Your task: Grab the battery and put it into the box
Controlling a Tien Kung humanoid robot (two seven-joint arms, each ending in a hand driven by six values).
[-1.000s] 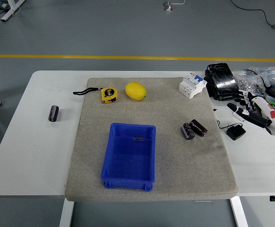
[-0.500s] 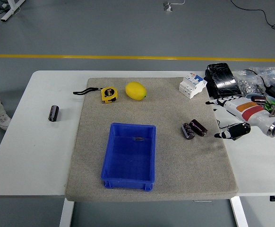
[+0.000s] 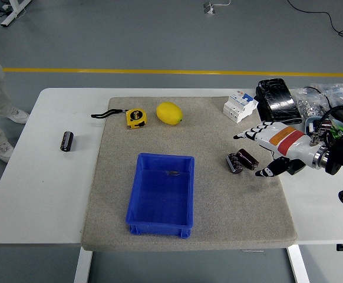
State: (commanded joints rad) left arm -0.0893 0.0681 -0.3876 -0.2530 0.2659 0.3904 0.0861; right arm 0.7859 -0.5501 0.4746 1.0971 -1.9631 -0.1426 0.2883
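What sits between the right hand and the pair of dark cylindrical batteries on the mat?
Nothing. In the head view only bare grey mat separates the open right hand from the two dark cylindrical batteries; its fingers spread just right of them, not touching.

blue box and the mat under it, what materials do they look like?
Blue box: looks like moulded plastic, uniform saturated blue with a faint sheen on its smooth floor and a thick rolled rim. Mat: seems to be felt or low-pile carpet, grey-beige, matte, with a speckled fibrous texture and soft rounded edges. Neither can be confirmed from look alone.
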